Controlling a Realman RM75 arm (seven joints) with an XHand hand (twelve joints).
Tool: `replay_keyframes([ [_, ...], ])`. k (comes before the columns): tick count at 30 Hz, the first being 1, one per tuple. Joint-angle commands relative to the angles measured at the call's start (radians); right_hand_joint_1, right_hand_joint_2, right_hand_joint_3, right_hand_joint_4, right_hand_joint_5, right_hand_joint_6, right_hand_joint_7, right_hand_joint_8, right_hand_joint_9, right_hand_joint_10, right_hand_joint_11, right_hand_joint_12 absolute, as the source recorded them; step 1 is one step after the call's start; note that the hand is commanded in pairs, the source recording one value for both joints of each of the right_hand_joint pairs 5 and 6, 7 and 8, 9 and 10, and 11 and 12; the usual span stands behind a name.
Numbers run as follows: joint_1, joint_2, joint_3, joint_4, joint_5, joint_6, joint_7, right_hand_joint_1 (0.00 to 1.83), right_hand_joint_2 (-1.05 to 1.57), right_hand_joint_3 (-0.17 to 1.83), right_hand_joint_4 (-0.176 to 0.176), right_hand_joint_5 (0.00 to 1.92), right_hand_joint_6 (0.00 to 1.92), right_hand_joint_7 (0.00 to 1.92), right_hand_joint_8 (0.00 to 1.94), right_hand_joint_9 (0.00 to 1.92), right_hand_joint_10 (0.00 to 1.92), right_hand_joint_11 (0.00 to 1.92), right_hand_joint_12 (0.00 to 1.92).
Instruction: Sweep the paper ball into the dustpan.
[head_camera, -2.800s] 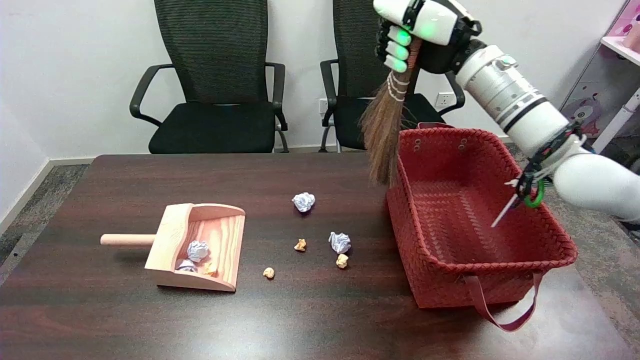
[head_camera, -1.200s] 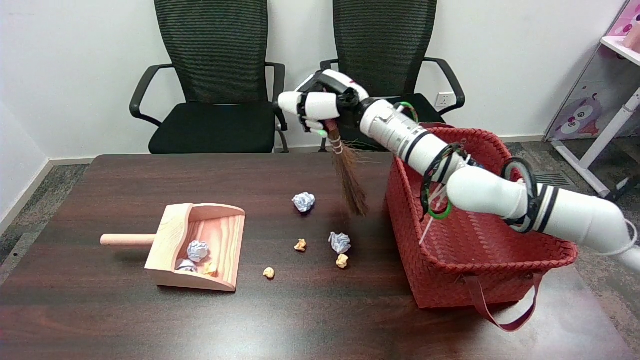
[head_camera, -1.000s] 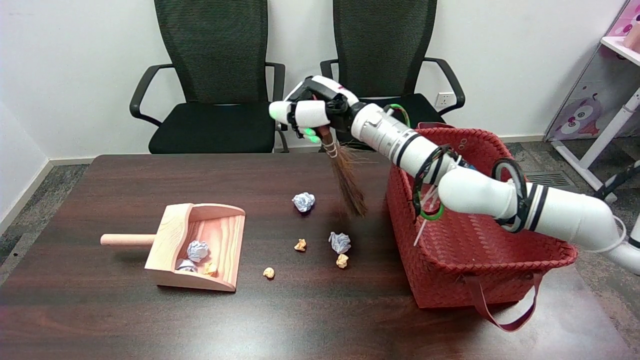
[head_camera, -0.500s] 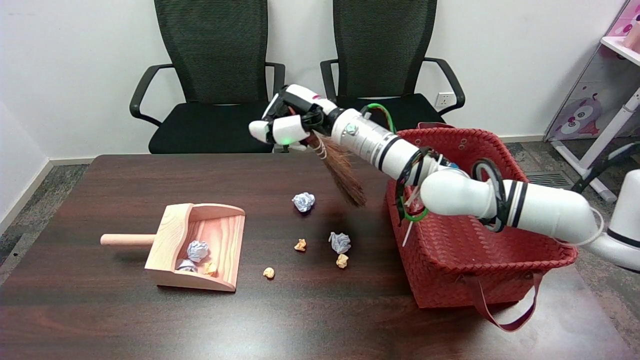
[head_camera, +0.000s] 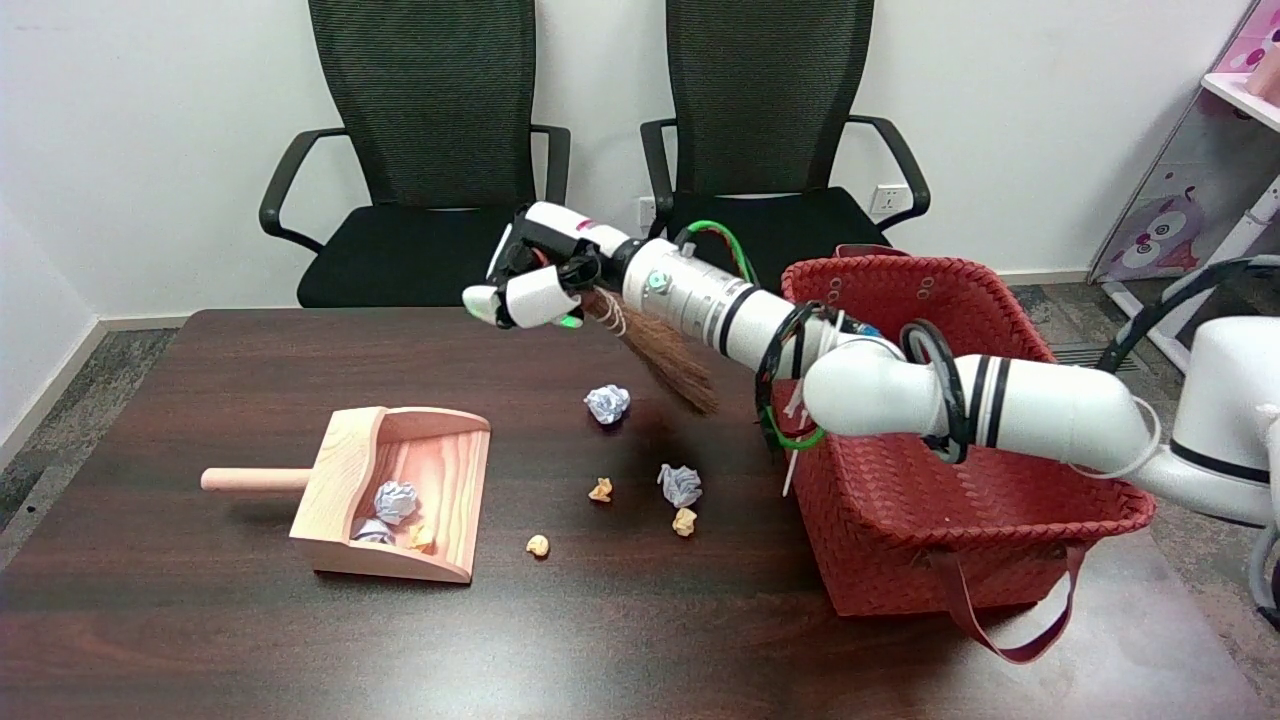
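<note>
I am gripping the small straw broom (head_camera: 668, 360) in my right hand (head_camera: 535, 282), its bristles slanting down toward the red woven basket (head_camera: 960, 500) at the table's (head_camera: 200, 640) right side. The white paper ball (head_camera: 607, 403) is lying mid-table just left of the bristle tips, well apart from the wooden dustpan (head_camera: 345, 500) sitting near the left edge.

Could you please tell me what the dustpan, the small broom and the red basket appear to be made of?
The pale dustpan with a round handle looks like unpainted wood: grain lines show inside. The small brown broom in the right hand seems to be bundled plant fibre, tied with pale cord. The red basket looks woven from flat strips, perhaps plastic or faux leather.
</note>
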Motion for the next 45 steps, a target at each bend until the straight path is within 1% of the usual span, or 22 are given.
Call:
replay_keyframes([
  [1,0.015,-0.102,-0.066,0.138,-0.011,-0.042,0.11,0.97,1.57,0.82,0.008,1.92,1.92,1.92,1.92,1.92,1.92,1.92,1.92],
  [6,0.015,-0.134,-0.067,0.176,-0.011,-0.042,0.165,0.96,1.57,0.74,0.004,1.92,1.92,1.92,1.92,1.92,1.92,1.92,1.92],
  [11,0.019,-0.142,-0.058,0.171,-0.011,-0.032,0.246,0.95,1.57,0.75,-0.001,1.92,1.92,1.92,1.92,1.92,1.92,1.92,1.92],
  [16,0.019,-0.155,-0.057,0.173,-0.011,-0.03,0.406,0.95,1.57,0.73,-0.001,1.92,1.92,1.92,1.92,1.92,1.92,1.92,1.92],
  [19,0.013,-0.168,-0.058,0.184,-0.011,-0.03,0.479,0.92,1.57,0.71,-0.001,1.92,1.92,1.92,1.92,1.92,1.92,1.92,1.92],
  [21,0.009,-0.175,-0.06,0.19,-0.012,-0.03,0.517,0.94,1.57,0.7,-0.003,1.92,1.92,1.92,1.92,1.92,1.92,1.92,1.92],
  [26,0.001,-0.19,-0.064,0.202,-0.017,-0.03,0.556,0.92,1.57,0.67,0.0,1.92,1.92,1.92,1.92,1.92,1.92,1.92,1.92],
  [32,-0.01,-0.208,-0.063,0.205,-0.015,-0.009,0.604,0.92,1.55,0.69,-0.001,1.92,1.92,1.92,1.92,1.92,1.92,1.92,1.92],
  [37,-0.016,-0.217,-0.061,0.204,-0.017,0.027,0.669,0.95,1.53,0.73,-0.008,1.92,1.92,1.92,1.92,1.92,1.92,1.92,1.92],
  [45,-0.022,-0.232,-0.057,0.19,-0.017,0.092,0.76,0.96,1.49,0.84,-0.012,1.92,1.92,1.92,1.92,1.92,1.92,1.92,1.92],
])
